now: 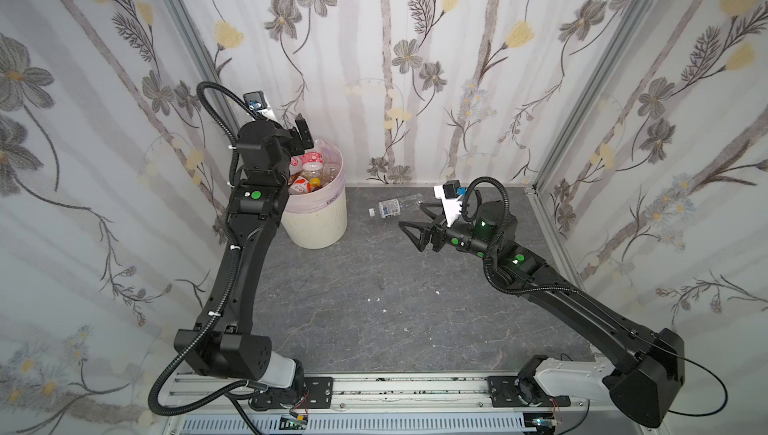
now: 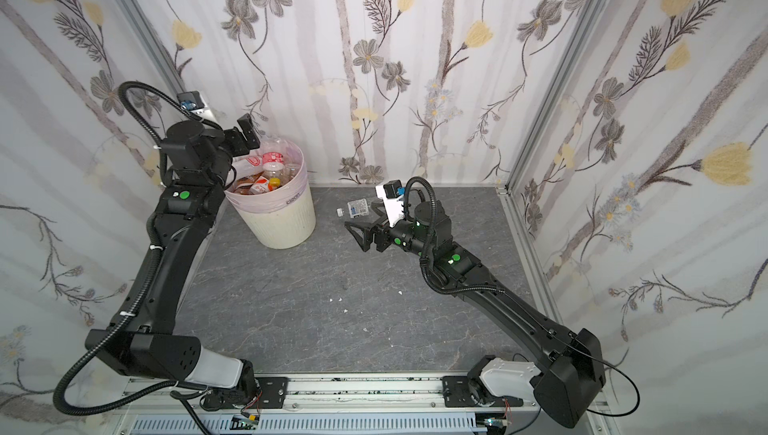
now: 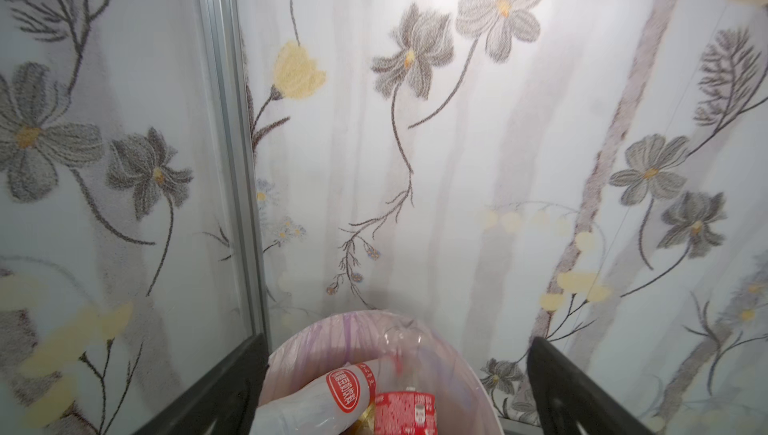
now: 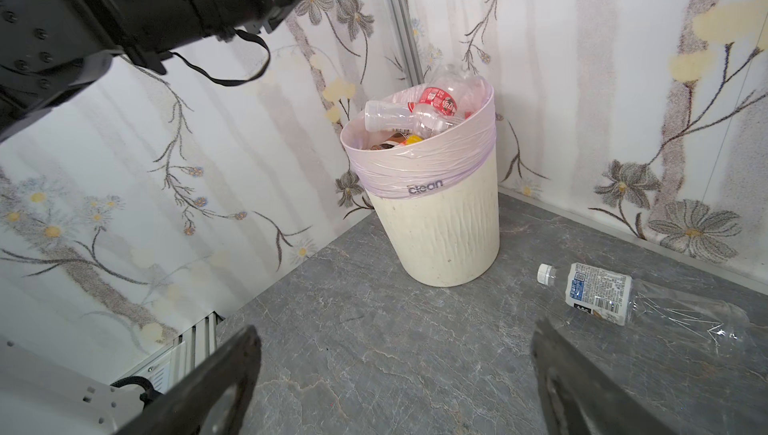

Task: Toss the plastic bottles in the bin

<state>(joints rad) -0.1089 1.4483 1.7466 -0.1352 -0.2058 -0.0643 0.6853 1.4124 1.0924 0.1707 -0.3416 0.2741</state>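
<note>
The cream ribbed bin [image 1: 322, 225] [image 2: 286, 225] [image 4: 436, 229] with a pink liner stands at the back left. It is filled to the rim [image 3: 465, 366] with plastic bottles [image 1: 309, 169] [image 2: 270, 171] [image 4: 419, 112]. Among them are a white bottle with a red oval label [image 3: 324, 399] and a red-labelled one [image 3: 403, 412]. My left gripper [image 1: 302, 135] [image 2: 246, 135] [image 3: 398, 339] hangs open over the bin with nothing in it. One clear bottle [image 1: 390, 207] [image 2: 358, 208] [image 4: 598, 293], white-capped with a blue-white label, lies on the floor. My right gripper [image 1: 410, 214] [image 2: 361, 217] [image 4: 395, 329] is open high above the floor.
Floral-papered walls close in the grey stone floor [image 1: 374, 287] on three sides, with aluminium posts [image 4: 399, 17] at the corners. A metal rail [image 1: 395, 391] carrying both arm bases runs along the front. Small white scraps [image 1: 378, 300] dot the floor.
</note>
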